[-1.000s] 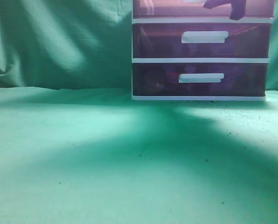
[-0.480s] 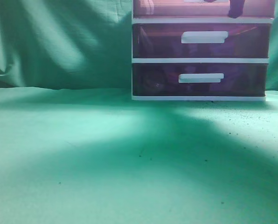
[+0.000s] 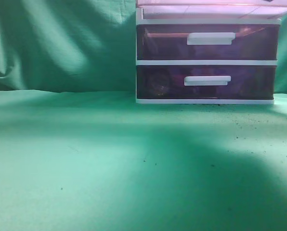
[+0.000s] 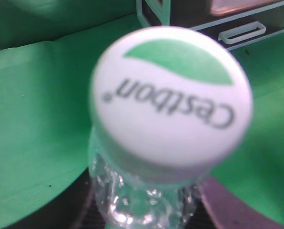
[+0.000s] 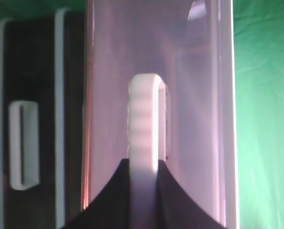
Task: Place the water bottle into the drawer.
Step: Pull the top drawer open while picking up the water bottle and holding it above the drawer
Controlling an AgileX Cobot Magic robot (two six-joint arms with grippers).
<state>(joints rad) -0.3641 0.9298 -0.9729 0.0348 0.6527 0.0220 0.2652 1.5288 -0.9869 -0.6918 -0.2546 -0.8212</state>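
Note:
The water bottle [image 4: 170, 105] is clear plastic with a white cap printed with a green leaf. It fills the left wrist view. My left gripper [image 4: 144, 210] is shut on its body just under the neck and holds it above the green cloth. The drawer [image 5: 194, 95] is pinkish translucent and fills the right wrist view. My right gripper [image 5: 144, 191] is shut on its white handle [image 5: 144, 119]. In the exterior view the drawer [image 3: 208, 9] sticks out from the top of the unit, showing its pale underside. Neither gripper shows clearly there.
The white-framed drawer unit [image 3: 206, 62] stands at the back right on the green cloth [image 3: 110, 168]. Its two darker purple drawers [image 3: 158, 43] with white bar handles are shut. The unit also shows at the top right of the left wrist view [image 4: 228, 19]. A green curtain hangs behind.
The top drawer has slid out toward the camera, so its underside now shows. The dark gripper at its front has moved up out of the exterior view.

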